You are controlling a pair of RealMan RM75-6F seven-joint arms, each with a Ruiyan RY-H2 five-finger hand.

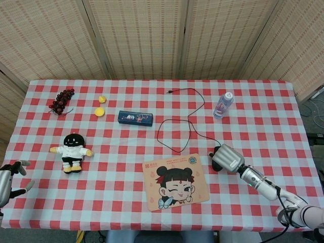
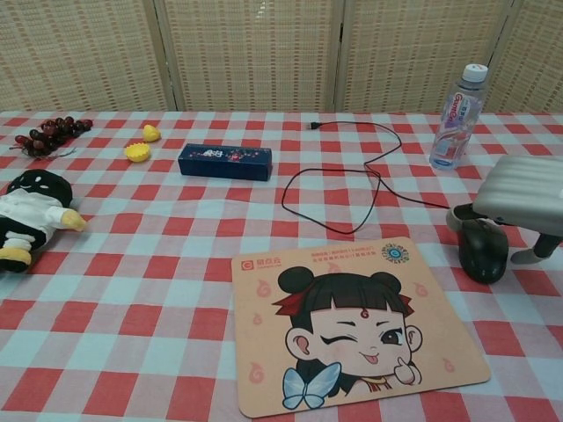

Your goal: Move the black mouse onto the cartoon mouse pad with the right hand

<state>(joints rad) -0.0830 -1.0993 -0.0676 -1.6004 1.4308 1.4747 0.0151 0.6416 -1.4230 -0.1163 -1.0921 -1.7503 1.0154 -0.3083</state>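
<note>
The black mouse (image 2: 481,252) lies on the checked cloth just right of the cartoon mouse pad (image 2: 352,321), its cable (image 2: 352,176) looping away toward the back. My right hand (image 2: 523,195) sits low over the mouse and covers its rear; a digit comes down on each side of it, and no firm grip shows. In the head view the right hand (image 1: 228,158) hides most of the mouse (image 1: 215,166), beside the pad (image 1: 176,181). My left hand (image 1: 10,177) hovers at the table's front left edge, fingers apart and empty.
A water bottle (image 2: 457,105) stands behind the right hand. A blue box (image 2: 224,162), two yellow pieces (image 2: 138,151), dark grapes (image 2: 48,134) and a plush doll (image 2: 31,211) lie across the left half. Woven screens close off the back.
</note>
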